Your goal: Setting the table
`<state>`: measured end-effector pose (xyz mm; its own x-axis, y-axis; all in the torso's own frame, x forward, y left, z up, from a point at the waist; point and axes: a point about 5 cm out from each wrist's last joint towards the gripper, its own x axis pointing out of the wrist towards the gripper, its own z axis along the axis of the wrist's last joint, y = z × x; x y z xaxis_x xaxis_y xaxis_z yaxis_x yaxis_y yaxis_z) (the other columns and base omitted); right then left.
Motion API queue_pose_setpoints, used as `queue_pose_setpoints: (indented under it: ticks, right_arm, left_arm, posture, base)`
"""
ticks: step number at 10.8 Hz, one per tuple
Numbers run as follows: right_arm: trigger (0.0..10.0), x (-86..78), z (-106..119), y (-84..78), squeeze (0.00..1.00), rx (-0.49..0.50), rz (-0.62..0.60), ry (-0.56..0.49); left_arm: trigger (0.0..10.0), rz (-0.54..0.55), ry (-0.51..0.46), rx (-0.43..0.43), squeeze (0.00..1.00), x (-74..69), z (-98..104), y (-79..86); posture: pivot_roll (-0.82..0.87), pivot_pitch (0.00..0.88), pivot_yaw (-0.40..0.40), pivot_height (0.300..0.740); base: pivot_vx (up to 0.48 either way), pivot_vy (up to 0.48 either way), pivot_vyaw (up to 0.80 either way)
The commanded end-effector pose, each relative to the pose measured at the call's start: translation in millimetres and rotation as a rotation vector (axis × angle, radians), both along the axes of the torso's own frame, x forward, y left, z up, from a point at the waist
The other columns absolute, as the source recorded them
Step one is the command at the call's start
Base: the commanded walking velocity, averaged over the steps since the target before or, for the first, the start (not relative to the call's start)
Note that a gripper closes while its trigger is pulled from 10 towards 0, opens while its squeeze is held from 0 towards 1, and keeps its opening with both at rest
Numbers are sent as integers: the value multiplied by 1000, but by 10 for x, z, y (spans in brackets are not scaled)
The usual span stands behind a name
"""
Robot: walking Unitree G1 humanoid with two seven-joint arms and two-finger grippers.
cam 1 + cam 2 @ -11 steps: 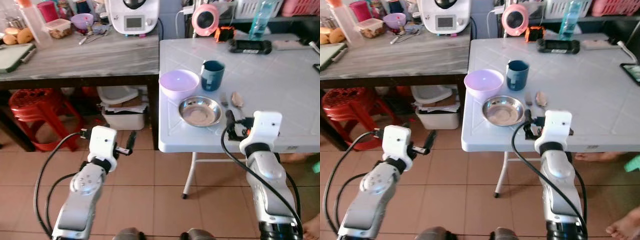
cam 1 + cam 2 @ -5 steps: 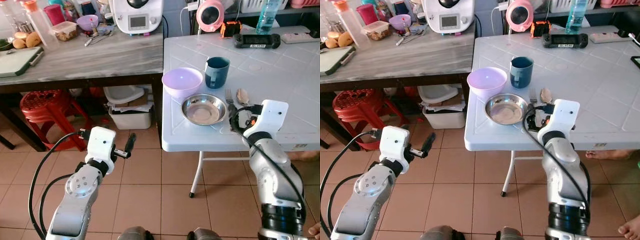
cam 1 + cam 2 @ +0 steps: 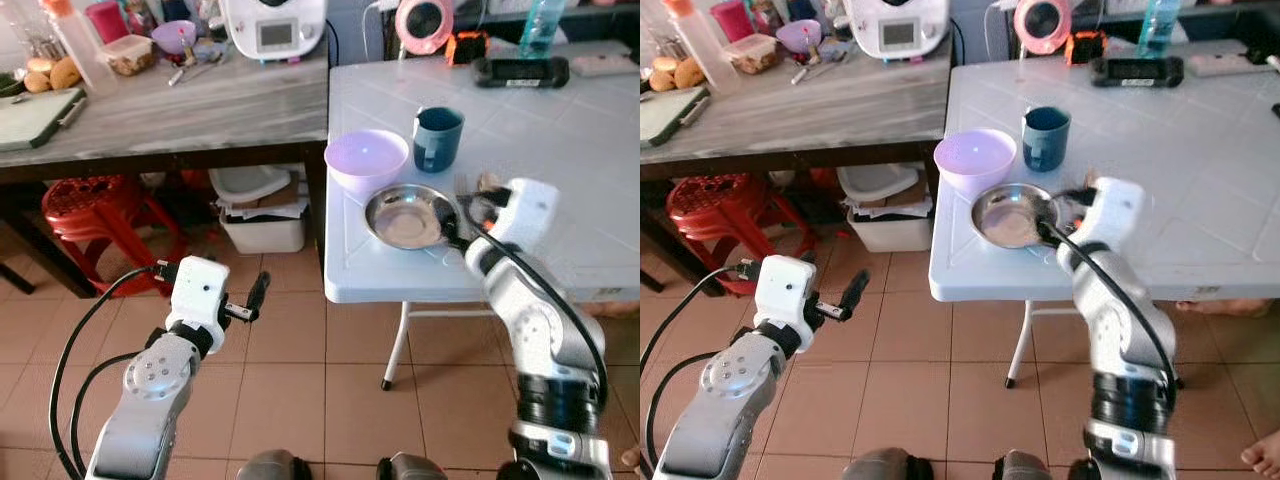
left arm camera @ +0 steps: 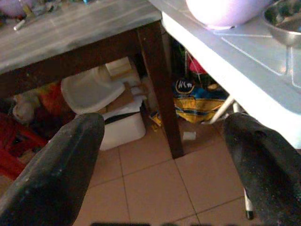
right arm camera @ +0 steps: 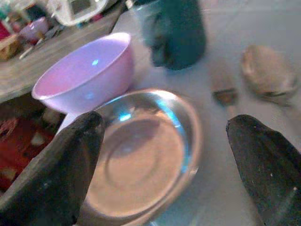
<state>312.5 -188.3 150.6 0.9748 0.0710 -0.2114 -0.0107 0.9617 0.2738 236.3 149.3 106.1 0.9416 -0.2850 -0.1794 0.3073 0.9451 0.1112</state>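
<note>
A shiny round metal plate (image 5: 141, 155) sits near the front edge of the white plastic folding table (image 3: 560, 150). It is shallow, with a raised rim and a flat middle that looks a bit brown. A light purple plastic bowl (image 5: 87, 70) sits just beside it, and a dark blue cup (image 3: 437, 138) stands near. A fork (image 5: 223, 87) and a spoon (image 5: 268, 73) lie beside the plate. The right gripper (image 5: 164, 136) hangs over the plate with its fingers wide apart. The left gripper (image 3: 256, 295) is high over the floor tiles, fingers apart and holding nothing.
</note>
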Motion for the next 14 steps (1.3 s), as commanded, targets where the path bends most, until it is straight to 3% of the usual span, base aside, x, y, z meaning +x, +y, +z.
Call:
queue_pose_setpoints:
  ticks: [1, 4, 14]
  right_arm:
    - [10000, 21, -5, 107, 0, 21, 50, 23]
    - [10000, 6, -90, 249, 0, 38, 121, 81]
    - [10000, -81, -157, 261, 0, 70, 65, 158]
  left_arm:
    - [10000, -7, -2, 14, 0, -19, 33, 35]
    - [10000, -18, 10, 18, 0, -32, 31, 36]
    - [10000, -19, -13, 5, 0, 72, 74, 18]
  posture:
    - [58, 81, 146, 740]
    - [54, 94, 153, 740]
    - [50, 52, 142, 740]
  base:
    - [0, 0, 0]
    - [0, 0, 0]
    - [0, 0, 0]
